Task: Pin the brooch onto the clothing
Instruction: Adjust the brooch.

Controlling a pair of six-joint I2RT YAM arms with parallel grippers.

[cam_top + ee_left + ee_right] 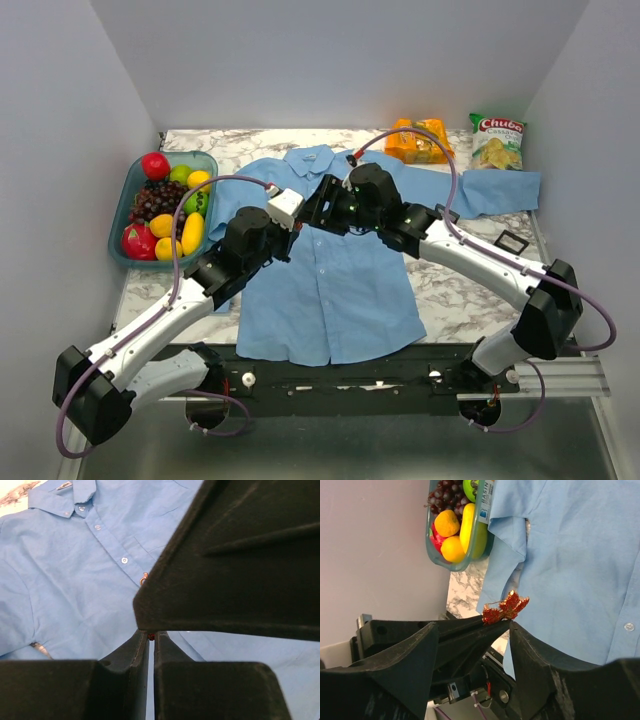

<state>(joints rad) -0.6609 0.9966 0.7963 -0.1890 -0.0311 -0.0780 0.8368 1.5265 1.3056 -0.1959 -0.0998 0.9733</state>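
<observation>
While your left gripper pinches the brooch at its very fingertips, jaws all but touching with only a speck of red showing between them in its own wrist view, your right gripper stands with its jaws spread wide and nothing held in them. You can see the two grippers meet nose to nose over the upper front of the shirt, just below its collar and beside the button row. From the right wrist, the brooch reads as a glittery red leaf shape with gold edges, jutting up past the left gripper's tips and sitting in the gap between the right gripper's two fingers without touching either. You can tell from these views that it does not touch the cloth. The shirt lies flat and face up on the marble table, sleeves out to both sides. A basin of fruit sits just left of the shirt, an orange packet and a chip bag lie beyond its right shoulder, and a small black tray rests right of it.
</observation>
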